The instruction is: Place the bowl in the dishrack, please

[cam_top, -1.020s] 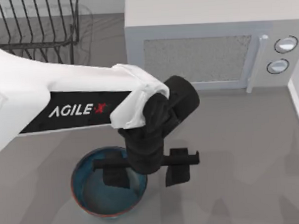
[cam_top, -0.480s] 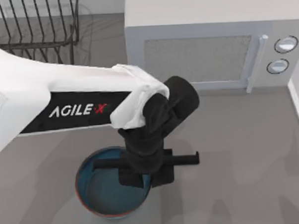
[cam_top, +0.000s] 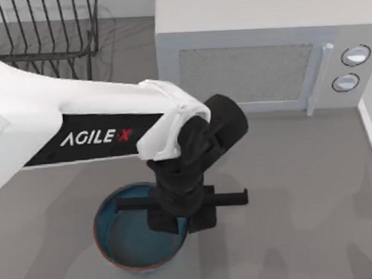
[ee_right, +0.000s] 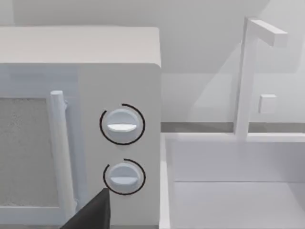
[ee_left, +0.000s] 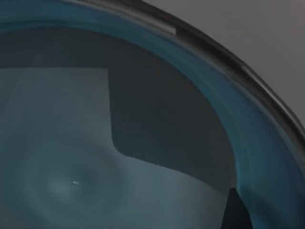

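Bowl: blue-glazed, on the table near the front edge, left of centre. Left end effector: clamped on the bowl's right rim. Dishrack: black wire, far left corner. Microwave: behind, at right.

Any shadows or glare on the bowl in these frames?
Top view: the left gripper, jaws closed on the near-right rim, and its arm hide part of the bowl; soft arm shadows lie across the grey table. Left wrist view: a hard-edged dark shadow crosses the bowl's inside, with one small bright glint near its middle.
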